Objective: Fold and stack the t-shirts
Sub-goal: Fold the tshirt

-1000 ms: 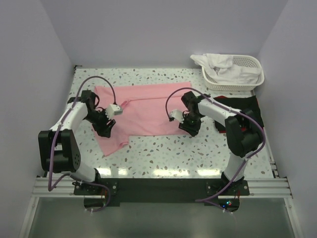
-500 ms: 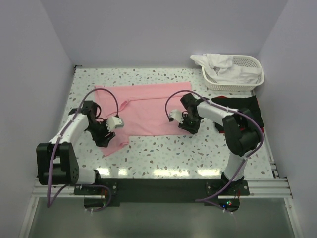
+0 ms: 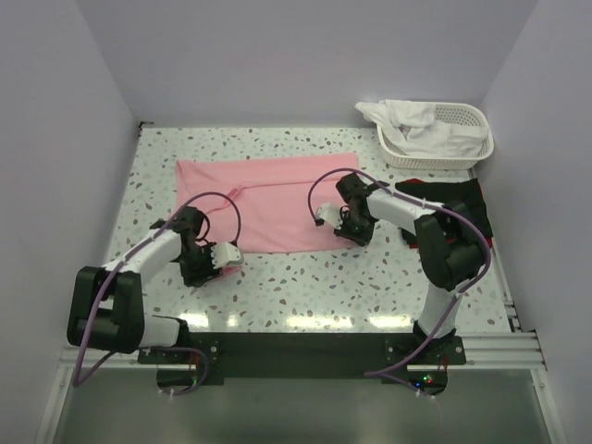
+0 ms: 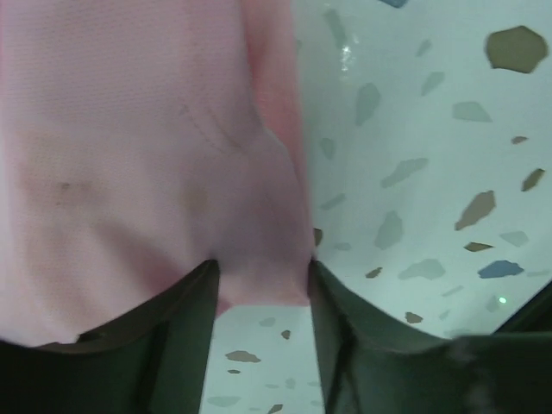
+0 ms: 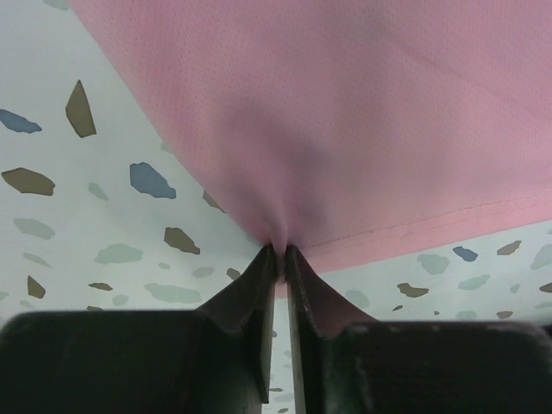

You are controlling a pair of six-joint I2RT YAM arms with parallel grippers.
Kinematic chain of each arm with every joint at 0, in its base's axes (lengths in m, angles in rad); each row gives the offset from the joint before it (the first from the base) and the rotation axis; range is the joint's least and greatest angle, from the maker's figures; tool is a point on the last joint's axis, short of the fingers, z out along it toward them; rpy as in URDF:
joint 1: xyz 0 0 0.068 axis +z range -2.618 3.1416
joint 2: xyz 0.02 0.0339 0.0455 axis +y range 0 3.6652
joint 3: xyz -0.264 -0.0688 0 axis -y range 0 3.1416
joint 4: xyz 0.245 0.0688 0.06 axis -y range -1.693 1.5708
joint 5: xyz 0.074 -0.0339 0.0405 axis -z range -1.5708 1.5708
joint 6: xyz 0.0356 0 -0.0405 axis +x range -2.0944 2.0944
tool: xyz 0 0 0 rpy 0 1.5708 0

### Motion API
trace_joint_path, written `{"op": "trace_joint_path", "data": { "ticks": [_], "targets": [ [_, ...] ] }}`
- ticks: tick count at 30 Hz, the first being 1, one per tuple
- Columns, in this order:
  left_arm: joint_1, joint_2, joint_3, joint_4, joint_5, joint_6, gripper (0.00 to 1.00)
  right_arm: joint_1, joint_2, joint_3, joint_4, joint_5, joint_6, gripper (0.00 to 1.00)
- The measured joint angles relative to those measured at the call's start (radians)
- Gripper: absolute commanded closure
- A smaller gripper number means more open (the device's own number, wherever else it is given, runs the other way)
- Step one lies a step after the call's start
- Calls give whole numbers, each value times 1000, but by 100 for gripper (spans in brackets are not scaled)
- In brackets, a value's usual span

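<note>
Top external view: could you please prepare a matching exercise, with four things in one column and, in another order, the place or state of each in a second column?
Things:
1. pink t-shirt
2. white t-shirt
3. black t-shirt
4. right pincer

Places or states:
A. in the basket at the far right corner
B. shut on a pink hem
C. spread across the middle of the table
D. on the table, on the near side of the basket

Pairs: 1-C, 2-A, 3-D, 4-B.
</note>
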Motion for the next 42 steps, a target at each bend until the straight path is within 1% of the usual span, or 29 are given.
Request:
{"op": "trace_joint_path", "data": {
  "ticks": [1, 2, 3, 4, 6, 7, 11, 17, 19, 21, 24, 27, 34, 42],
  "targets": [
    [-1, 5, 2, 13, -11, 0, 60, 0, 2, 2, 2, 3, 0, 93],
    [-1, 12, 8, 23, -21, 0, 73, 0, 4, 5, 2, 8, 1, 99],
    [0, 18, 13, 31, -31, -2, 79, 0, 6, 8, 0, 10, 0, 100],
    [0, 22, 17, 35, -36, 2, 89, 0, 8, 13, -4, 11, 1, 100],
    [0, 24, 27, 17, -35, 2, 99, 0, 11, 19, -13, 11, 1, 100],
    [0, 24, 34, -2, -32, 4, 100, -1, 11, 21, -16, 10, 1, 100],
    [0, 7, 93, -98, -9, 10, 100, -1, 10, 24, -37, -1, -2, 100],
    [2, -83, 183, -240, 28, 28, 100, -1, -37, 5, -131, -48, -19, 100],
    [11, -83, 239, -282, 45, 28, 100, -5, -60, 8, -166, -61, -26, 100],
    [32, -60, 315, -311, 57, 28, 100, -21, -55, 47, -214, -79, -28, 100],
    [84, 35, 481, -332, 77, 27, 100, -66, -18, 167, -275, -101, -36, 100],
    [115, 138, 612, -312, 89, 19, 100, -108, 27, 288, -298, -117, -54, 100],
    [124, 358, 793, -285, 90, 9, 100, -127, 153, 473, -379, -125, -95, 100],
    [124, 525, 977, -260, 79, 11, 100, -144, 268, 600, -417, -118, -146, 100]
  ]
}}
